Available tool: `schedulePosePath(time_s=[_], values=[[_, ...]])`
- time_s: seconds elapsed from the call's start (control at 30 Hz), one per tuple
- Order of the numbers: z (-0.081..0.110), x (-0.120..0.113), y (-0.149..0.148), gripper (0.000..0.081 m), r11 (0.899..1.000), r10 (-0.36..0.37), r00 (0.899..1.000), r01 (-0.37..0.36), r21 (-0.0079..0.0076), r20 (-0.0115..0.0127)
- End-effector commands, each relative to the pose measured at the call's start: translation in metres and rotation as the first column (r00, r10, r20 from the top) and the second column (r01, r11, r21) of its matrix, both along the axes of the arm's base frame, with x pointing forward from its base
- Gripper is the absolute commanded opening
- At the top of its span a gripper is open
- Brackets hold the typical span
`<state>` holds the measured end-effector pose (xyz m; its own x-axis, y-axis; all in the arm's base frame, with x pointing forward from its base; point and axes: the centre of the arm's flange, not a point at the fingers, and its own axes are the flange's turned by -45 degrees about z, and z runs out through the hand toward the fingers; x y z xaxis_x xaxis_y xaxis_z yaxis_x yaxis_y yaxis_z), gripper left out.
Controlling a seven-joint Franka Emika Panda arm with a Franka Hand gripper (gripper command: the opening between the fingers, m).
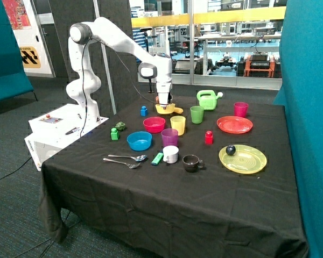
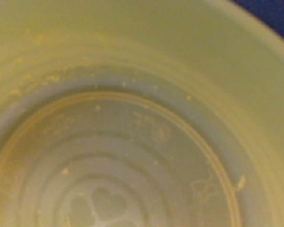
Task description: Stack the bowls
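at the left end of the black-clothed table (image 1: pixel 167 204) the white arm reaches in from its base, and near the front edge two spoons (image 1: pixel 125 159) lie side by side. just behind them sits the blue bowl (image 1: pixel 139 141), with a small green block (image 1: pixel 114 133) beside it. further back and a little along is the pink-red bowl (image 1: pixel 154 124), apart from the blue one and not stacked on it. behind that, the gripper (image 1: pixel 163 100) is down at the yellow bowl (image 1: pixel 169 109), which looks tilted and perhaps just off the cloth; whether the fingers are clamped on its rim or loose cannot be told from here. the wrist view is filled by the inside of that yellow bowl (image 2: pixel 132 142), its ringed floor very close to the lens. a small blue block (image 1: pixel 144 110) stands near the yellow bowl. moving on, a yellow cup (image 1: pixel 178 124), a purple cup (image 1: pixel 169 137) and a white cup (image 1: pixel 171 154) cluster mid-table, then a dark mug (image 1: pixel 191 163) and a green cup (image 1: pixel 197 114). toward the right lie a green watering can (image 1: pixel 207 99), a red plate (image 1: pixel 234 124) and a yellow plate (image 1: pixel 247 161) carrying a dark ball (image 1: pixel 230 150)
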<state>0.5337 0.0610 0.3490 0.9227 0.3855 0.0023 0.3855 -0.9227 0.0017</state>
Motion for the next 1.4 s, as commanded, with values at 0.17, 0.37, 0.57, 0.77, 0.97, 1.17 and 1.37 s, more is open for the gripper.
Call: schedulePosePath(time_s=[0.17, 0.37, 0.57, 0.77, 0.97, 1.17, 1.37], values=[[0.039, -0.011, -0.021, 0.0, 1.0, -0.008, 1.0, 0.008, 0.0007, -0.0028], [0.051, -0.022, -0.034, 0.0, 1.0, -0.019, 1.0, 0.019, 0.0007, -0.0028], [0.053, -0.029, -0.058, 0.0, 0.998, -0.063, 0.998, 0.063, 0.0007, -0.0028], [0.053, -0.027, -0.098, 0.0, 0.993, -0.118, 0.993, 0.118, 0.0007, -0.0028], [0.053, -0.017, -0.131, 0.0, 0.987, -0.16, 0.987, 0.16, 0.0007, -0.0028], [0.053, -0.014, -0.143, 0.0, 0.985, -0.174, 0.985, 0.174, 0.0007, -0.0028], [0.049, -0.014, -0.151, 0.0, 0.983, -0.183, 0.983, 0.183, 0.0007, -0.0028]])
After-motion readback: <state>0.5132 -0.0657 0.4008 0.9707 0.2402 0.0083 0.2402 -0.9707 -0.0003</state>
